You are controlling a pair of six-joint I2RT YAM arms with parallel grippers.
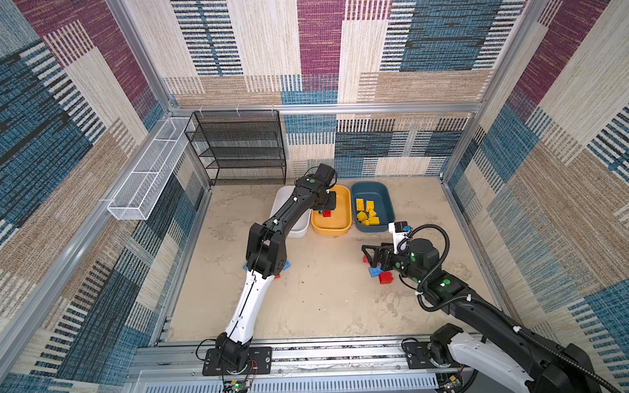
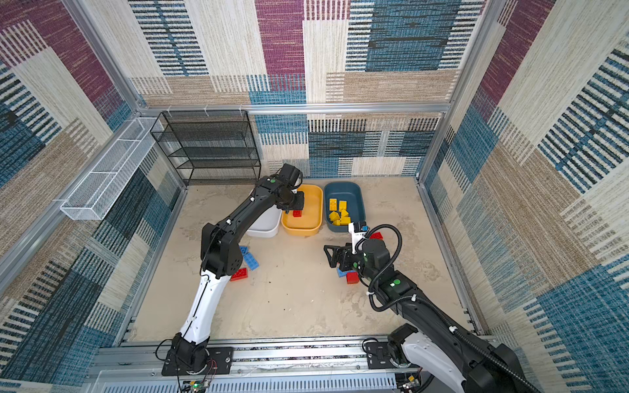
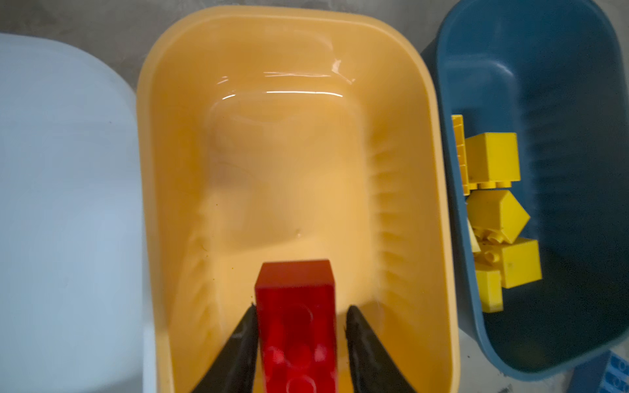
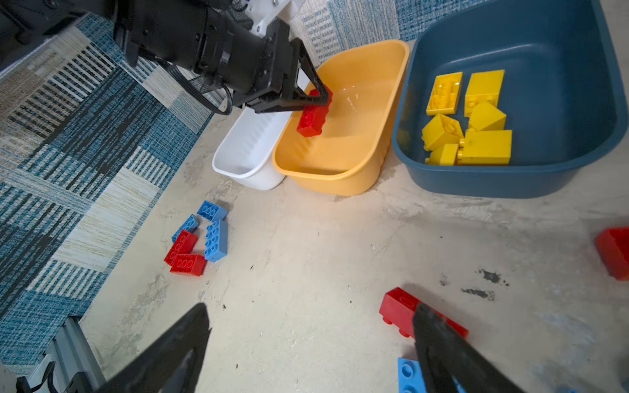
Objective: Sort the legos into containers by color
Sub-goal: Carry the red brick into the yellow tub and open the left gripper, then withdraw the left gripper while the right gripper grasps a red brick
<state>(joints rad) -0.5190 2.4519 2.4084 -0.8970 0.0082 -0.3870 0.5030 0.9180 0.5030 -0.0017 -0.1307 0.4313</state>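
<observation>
Beige tabletop (image 1: 323, 306): left arm (image 1: 289, 211) overhangs white tub (image 1: 302, 231), mesh rack (image 1: 238, 146) behind.

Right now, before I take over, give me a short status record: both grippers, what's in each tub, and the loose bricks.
Left gripper: over yellow-orange tub, jaws parted, red brick between them, gap at one finger
Right gripper: open, empty, above floor
Dark teal tub: yellow bricks only
White tub: no bricks visible
Loose: red and blue brick cluster; second red brick and blue brick by right gripper; third red brick farther off
</observation>
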